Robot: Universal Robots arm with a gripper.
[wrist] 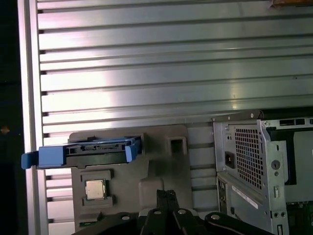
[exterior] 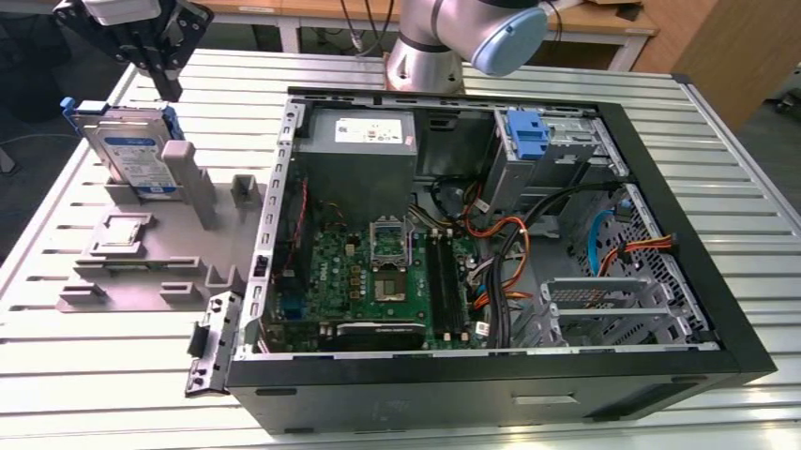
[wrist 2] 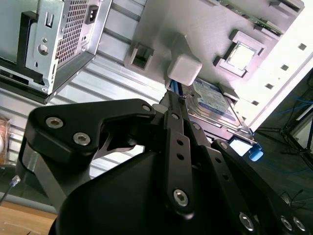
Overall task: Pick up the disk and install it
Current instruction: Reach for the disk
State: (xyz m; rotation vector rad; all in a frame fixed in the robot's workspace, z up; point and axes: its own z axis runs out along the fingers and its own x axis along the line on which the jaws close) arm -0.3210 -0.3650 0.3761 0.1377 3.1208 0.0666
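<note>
The task has barely started. The disk (exterior: 131, 150) has not been lifted: it stands on edge in a slot of the grey holder (exterior: 131, 267) on the slatted table (exterior: 719, 141), outside the open computer case (exterior: 738, 319) and toward the exterior view's left. Its white-and-blue label faces outward and its blue bracket wraps the edges. In the first wrist view the disk (wrist: 98, 152) shows edge-on, the bracket's tabs sticking out at both ends. Both steps, the pickup and the install, remain to be done, and nothing of the disk is inside the case.

The arm reaches from its base (exterior: 423, 61) at the far side of the table out over the holder. The gripper (exterior: 167, 86) hangs pointing down just above the disk's top edge, close but apart from it. In both wrist views the 2 fingers (wrist 2: 172, 105) look drawn together, narrow, with nothing held between them.
</note>
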